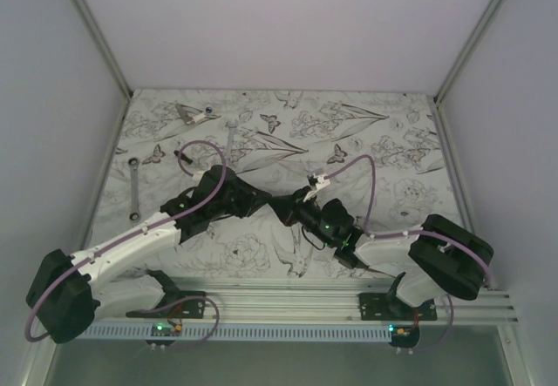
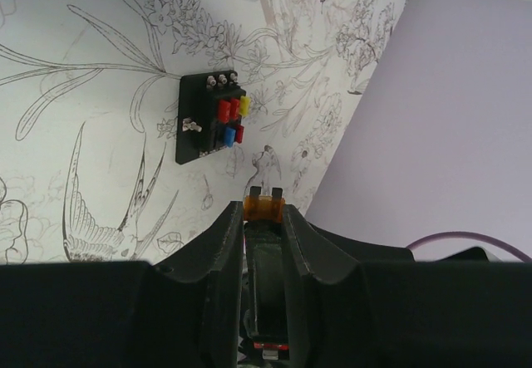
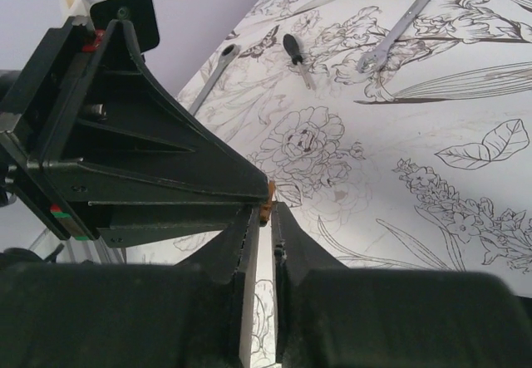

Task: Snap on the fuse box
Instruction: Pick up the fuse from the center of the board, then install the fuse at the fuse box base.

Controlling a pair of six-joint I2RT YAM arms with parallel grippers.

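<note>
We see the fuse box (image 2: pixel 212 119) lying flat on the flowered table cover (image 2: pixel 83 94), with red, blue and yellow fuses in its slots; in the left wrist view it is ahead of the left gripper (image 2: pixel 264 215) and clearly apart from its fingertips. The left fingers are closed narrow on a small orange fuse (image 2: pixel 264 207), which stands out from between their tips. The right gripper (image 3: pixel 264 220) has its fingers almost together on both sides of this same fuse, but we cannot tell if they really press it.
</note>
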